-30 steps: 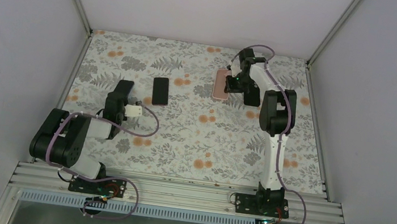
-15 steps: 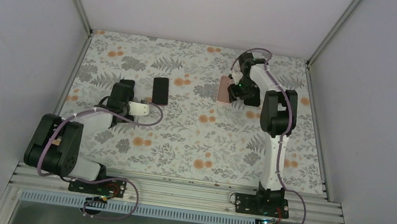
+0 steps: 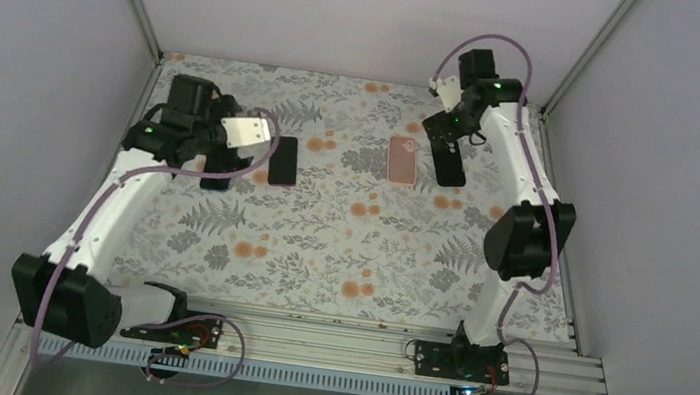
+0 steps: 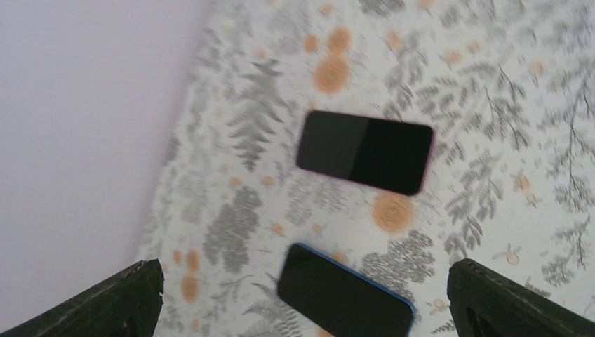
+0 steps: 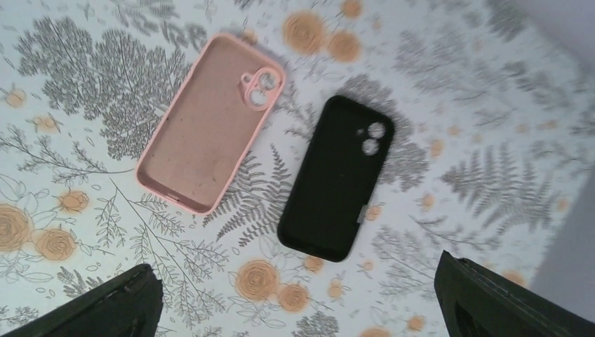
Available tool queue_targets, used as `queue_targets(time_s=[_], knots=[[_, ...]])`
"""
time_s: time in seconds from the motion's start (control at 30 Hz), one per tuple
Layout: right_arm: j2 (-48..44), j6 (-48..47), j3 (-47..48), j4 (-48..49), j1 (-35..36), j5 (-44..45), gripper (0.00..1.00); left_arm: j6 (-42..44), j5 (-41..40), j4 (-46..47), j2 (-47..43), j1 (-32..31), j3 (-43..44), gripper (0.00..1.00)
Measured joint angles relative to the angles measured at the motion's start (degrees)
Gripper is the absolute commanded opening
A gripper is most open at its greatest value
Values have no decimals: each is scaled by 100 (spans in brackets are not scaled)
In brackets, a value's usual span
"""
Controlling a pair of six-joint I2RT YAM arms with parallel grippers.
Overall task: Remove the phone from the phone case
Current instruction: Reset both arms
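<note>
Both pincers are released, jaws spread wide with nothing between them. Below the right pincer [image 5: 296,265] lie two cases that both look empty. The black case [image 5: 337,179] is just ahead of the gap between its fingers. The pink case [image 5: 210,123] is further ahead and off toward one finger, near the black one but apart from it. Below the left pincer [image 4: 303,265] lie two phones, screens up. The blue-edged phone [image 4: 344,295] sits directly under the gap between its fingers, and the pink-edged phone [image 4: 365,152] lies further ahead, not touching it. So the phone seems to be out of its case, lying on the flowered table [image 3: 320,244] well apart from the cases. Whether the blue edge is the phone's own frame or a thin cover, I cannot tell. The step in hand looks like letting go and drawing clear. To do that well, each pincer should rise straight up with its jaws spread, so that no finger drags a phone or tips a light case. The left one has most to mind, since the blue-edged phone lies right beneath it. The arms should swing back only once they are well above everything.
</note>
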Motion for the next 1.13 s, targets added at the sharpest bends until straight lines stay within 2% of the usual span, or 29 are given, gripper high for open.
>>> queue_targets(time_s=[0.1, 0.2, 0.37, 0.5, 0.67, 0.83, 1.13], knots=[[-531, -61, -7, 118, -94, -7, 100, -330, 170, -63, -332, 175, 385, 100], [-1270, -81, -404, 693, -229, -26, 100, -717, 160, 275, -824, 376, 435, 100], [-3285, 50, -2378, 2330, -356, -61, 100, -1373, -334, 1521, -1550, 564, -313, 100], [-4164, 181, -3622, 3515, -354, 15, 100, -1840, -1025, 2503, -1646, 872, -1178, 100], [-4382, 411, -4894, 4483, -361, 278, 100, -2411, -1285, 2959, -1480, 1676, -1475, 100], [-4419, 610, -5449, 4951, -361, 393, 100, -2981, -1298, 3364, -1443, 2323, -1475, 100], [-4666, 647, -5853, 5779, -361, 667, 100, -3344, -1014, 3504, -1353, 2413, -1926, 100]])
